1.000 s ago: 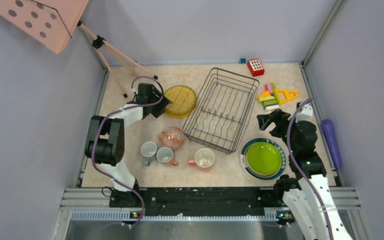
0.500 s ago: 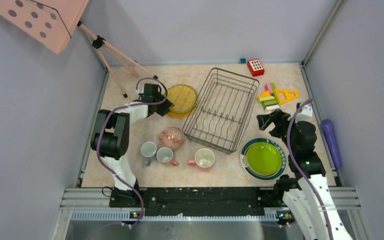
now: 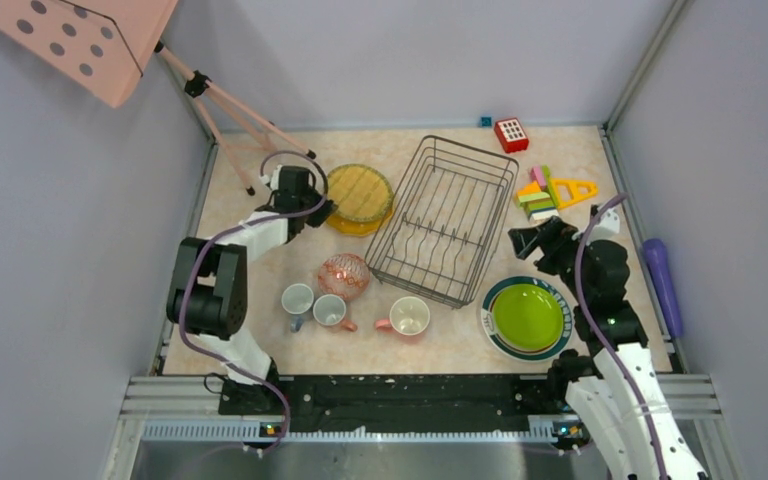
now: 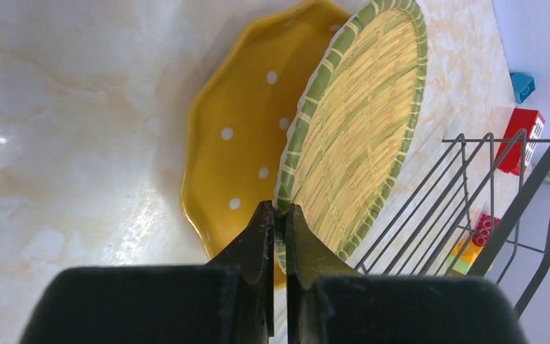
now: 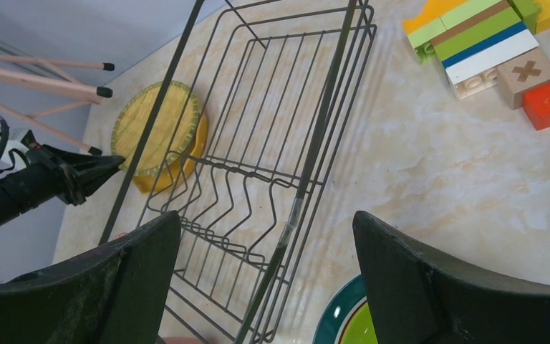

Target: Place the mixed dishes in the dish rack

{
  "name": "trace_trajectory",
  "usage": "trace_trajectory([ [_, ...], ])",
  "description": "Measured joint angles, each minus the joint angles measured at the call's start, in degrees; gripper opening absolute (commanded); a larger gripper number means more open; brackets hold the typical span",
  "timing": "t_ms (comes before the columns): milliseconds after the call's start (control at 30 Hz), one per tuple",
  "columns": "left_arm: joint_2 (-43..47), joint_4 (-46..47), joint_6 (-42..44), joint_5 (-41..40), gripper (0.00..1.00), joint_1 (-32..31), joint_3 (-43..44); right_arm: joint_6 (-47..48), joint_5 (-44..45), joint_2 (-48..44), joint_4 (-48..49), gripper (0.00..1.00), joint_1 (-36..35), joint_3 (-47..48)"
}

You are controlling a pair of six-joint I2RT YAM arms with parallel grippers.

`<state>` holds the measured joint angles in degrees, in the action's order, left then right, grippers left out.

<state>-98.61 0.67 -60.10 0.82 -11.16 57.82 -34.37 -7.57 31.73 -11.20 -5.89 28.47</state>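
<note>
pick-up step: left hand [image 4: 278,212] clenched on rim of the yellow ribbed plate [image 4: 351,136], tilted just beside the dish rack [image 3: 445,220]; right hand [image 5: 261,236] released. next, probably over the wall, into a divider.

Four plates [image 3: 359,193], three mugs [image 3: 409,315], one patterned bowl [image 3: 344,275], one dish rack [image 3: 472,148], one purple cylinder [image 3: 662,283]

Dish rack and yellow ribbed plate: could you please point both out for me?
yellow ribbed plate [image 4: 354,129], left wrist view, centre of its woven face.
dish rack [image 3: 472,149], top external view, middle of its far rim.
</note>
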Motion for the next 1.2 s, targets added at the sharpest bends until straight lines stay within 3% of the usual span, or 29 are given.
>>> trace_trajectory([
  [400, 16.85, -6.45, 10.93, -4.48, 0.0, 0.0, -2.49, 1.49, -3.21, 2.21, 0.74, 0.88, 0.0, 2.25],
  [800, 41.57, -7.82, 15.78, -9.38, 0.0, 0.0, -9.62, 0.85, -15.56, 9.44, 3.52, 0.86, 0.0, 7.89],
  [967, 47.63, -7.06, 15.17, -3.45, 0.0, 0.02, -9.64, -3.74, -23.39, 13.81, 9.84, 0.8, 0.0, 7.98],
  [1200, 45.31, -0.07, 10.01, 14.99, 0.0, 0.0, -9.49, -9.77, -31.87, 22.08, 19.93, 0.78, -1.7, 8.37],
])
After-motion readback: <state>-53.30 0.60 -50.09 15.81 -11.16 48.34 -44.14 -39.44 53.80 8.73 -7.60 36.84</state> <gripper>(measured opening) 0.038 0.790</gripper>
